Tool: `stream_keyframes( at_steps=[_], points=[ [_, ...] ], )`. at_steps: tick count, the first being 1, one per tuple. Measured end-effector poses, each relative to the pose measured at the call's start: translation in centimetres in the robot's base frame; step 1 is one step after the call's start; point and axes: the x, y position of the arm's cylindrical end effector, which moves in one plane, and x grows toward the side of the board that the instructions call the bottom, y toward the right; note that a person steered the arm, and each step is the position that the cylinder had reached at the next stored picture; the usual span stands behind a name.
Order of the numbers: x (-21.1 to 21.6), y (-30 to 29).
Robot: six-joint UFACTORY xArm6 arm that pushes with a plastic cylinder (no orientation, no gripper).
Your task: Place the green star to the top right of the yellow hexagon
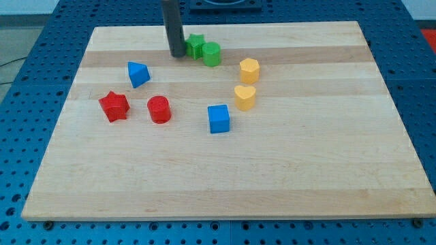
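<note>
The green star [195, 45] lies near the view's top centre, touching a green cylinder [212, 54] on its right. The yellow hexagon [249, 70] sits to the right of and a little below them. My tip [176, 54] rests on the board right beside the green star's left side, touching or nearly touching it. The dark rod rises from there out of the view's top.
A yellow heart [245, 97] lies just below the hexagon. A blue cube [219, 118] is below left of the heart. A blue triangular block [138, 73], a red star [114, 106] and a red cylinder [159, 109] sit at the left. The wooden board [225, 177] ends at blue perforated table.
</note>
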Motion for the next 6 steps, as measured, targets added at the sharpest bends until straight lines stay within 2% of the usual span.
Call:
stream_keyframes(
  at_steps=[1, 2, 3, 4, 6],
  points=[
    [0.5, 7.6],
    [2.4, 10.1],
    [1.8, 6.0],
    [2.0, 5.6],
    [-2.5, 4.9]
  ],
)
